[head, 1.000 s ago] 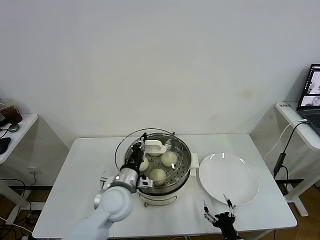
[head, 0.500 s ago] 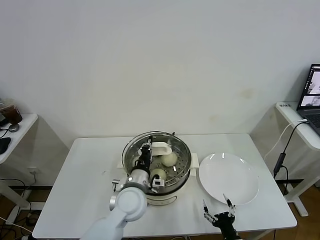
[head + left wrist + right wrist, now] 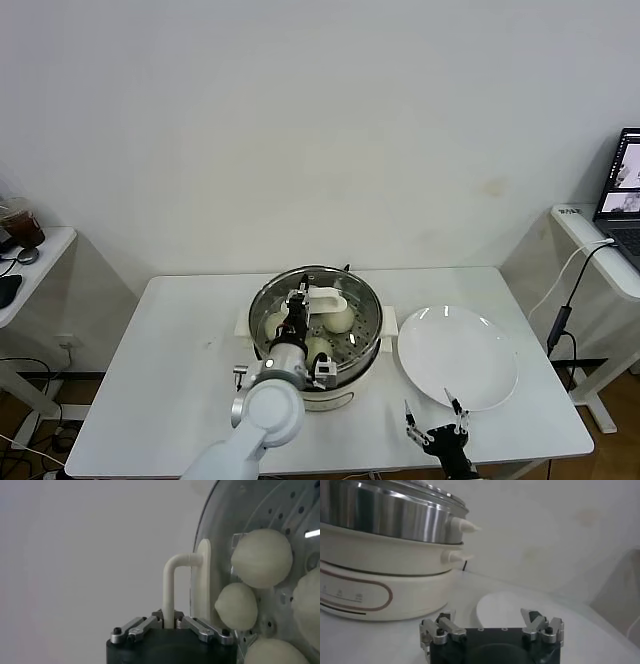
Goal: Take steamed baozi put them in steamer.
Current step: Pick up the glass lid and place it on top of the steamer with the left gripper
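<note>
The steamer (image 3: 368, 342) stands mid-table, a shiny steel pot on a white base (image 3: 380, 590). Several pale round baozi (image 3: 340, 318) lie on its perforated tray (image 3: 295, 510); in the left wrist view they show through the glass: one baozi (image 3: 261, 557) and a second baozi (image 3: 236, 606). My left gripper (image 3: 296, 315) is shut on the white handle (image 3: 170, 585) of the glass lid (image 3: 322, 296), holding the lid over the pot. My right gripper (image 3: 437, 418) hangs open and empty near the table's front edge, just in front of the plate.
A bare white plate (image 3: 457, 355) lies right of the steamer. A side table (image 3: 30, 250) stands at far left. At far right is a desk with a laptop (image 3: 622, 190) and a hanging cable (image 3: 560, 320).
My left gripper has carried the glass lid to the right, from off the steamer's left rim to over the pot. The right arm has stayed put.
</note>
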